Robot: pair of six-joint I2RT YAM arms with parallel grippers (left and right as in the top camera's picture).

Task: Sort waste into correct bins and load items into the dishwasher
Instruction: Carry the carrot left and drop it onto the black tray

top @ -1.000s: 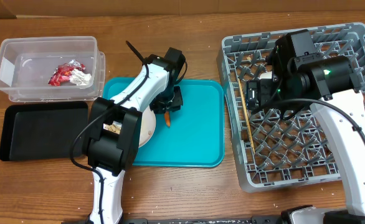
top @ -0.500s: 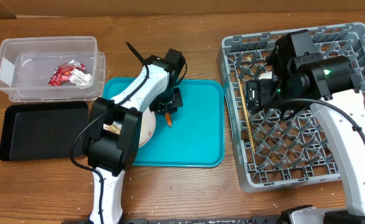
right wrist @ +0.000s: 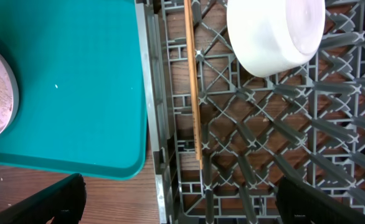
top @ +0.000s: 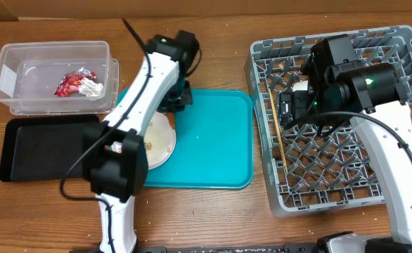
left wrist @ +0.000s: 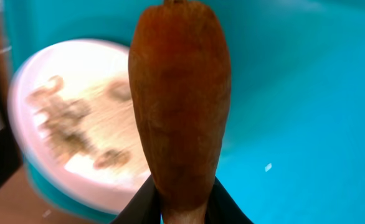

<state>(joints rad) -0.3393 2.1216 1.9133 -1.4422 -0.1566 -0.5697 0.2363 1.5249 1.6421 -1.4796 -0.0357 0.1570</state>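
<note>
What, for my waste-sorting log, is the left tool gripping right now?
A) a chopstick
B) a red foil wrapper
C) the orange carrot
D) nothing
C: in the left wrist view the carrot fills the frame, clamped at its lower end by the left tool above the teal tray.

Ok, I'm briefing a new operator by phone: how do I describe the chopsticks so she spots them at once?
Find the big grey dish rack on the right of the table. Just inside its wall nearest the teal tray, the chopsticks lie flat on the grid floor. They are the only thin, light wooden sticks there; their neighbour is a round white bowl.
</note>
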